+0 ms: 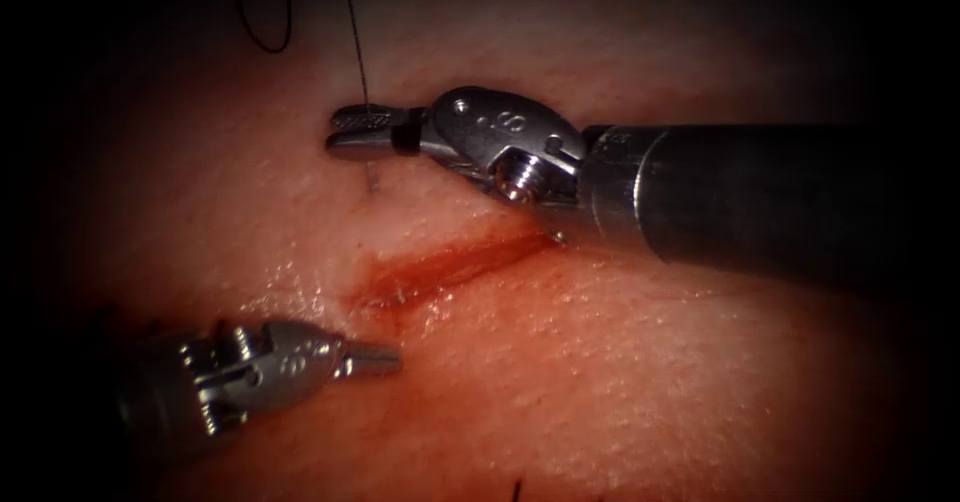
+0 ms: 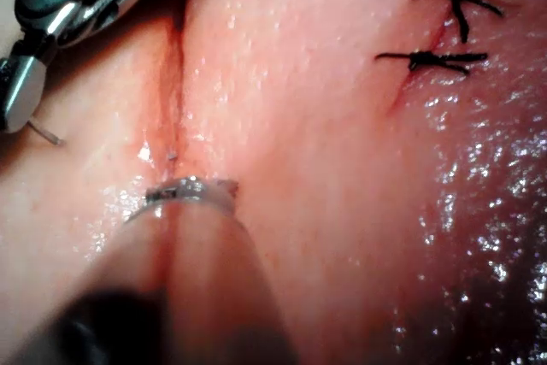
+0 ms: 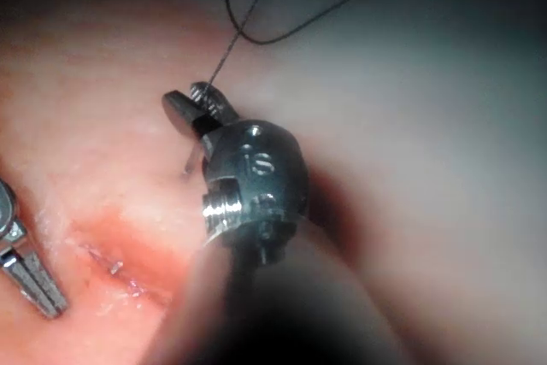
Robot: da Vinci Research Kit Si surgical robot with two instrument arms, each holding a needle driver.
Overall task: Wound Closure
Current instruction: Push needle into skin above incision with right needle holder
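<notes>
Mostly hidden needle (image 1: pixel 371 174) in right end effector (image 1: pixel 345 130).

The tissue (image 1: pixel 620 382) carries everything here, a pale, glistening slab. The cut (image 1: pixel 440 267) runs across it, with red fluid (image 1: pixel 400 287) pooled along it. Black thread (image 1: pixel 355 42) lies on the tissue beyond the cut, and tied stitches (image 2: pixel 444 59) sit well apart from the cut.

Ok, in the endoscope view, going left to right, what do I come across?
Left arm's tool, jaws shut on nothing, near the left end of the cut → right arm's tool, jaws shut on the needle, whose lower end meets the tissue above the cut → cut with red fluid.
</notes>
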